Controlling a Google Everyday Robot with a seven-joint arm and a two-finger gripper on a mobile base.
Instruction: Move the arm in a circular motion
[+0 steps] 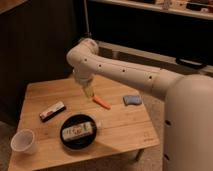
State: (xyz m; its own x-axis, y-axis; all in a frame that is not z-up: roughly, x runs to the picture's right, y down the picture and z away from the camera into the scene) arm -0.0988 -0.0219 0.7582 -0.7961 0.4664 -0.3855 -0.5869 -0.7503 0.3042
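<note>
Your arm (120, 70) reaches in from 3 o'clock, elbow up near 11 o'clock of the counter (125, 130), forearm dropping toward the counter's middle. The claw (89, 91) is the pale tip hanging well above the wood, with the orange carrot-like piece (101, 103) at its 4 o'clock. You can't tell what the claw is doing; nothing visibly hangs from it.

Around it: black bowl (77, 132) with a wrapped snack inside at 6 o'clock, dark bar (52, 111) at 8 o'clock, white cup (22, 141) far out at 7 o'clock near the counter's corner, blue sponge (132, 100) at 3 o'clock.

Step, by my read: mid-sweep of the circle, tip over the back-centre part of the counter. Next move calls for carrying the tip along an even arc at this height. Watch the orange piece and the bowl rim, both lie near any low loop; a dip could knock them.
</note>
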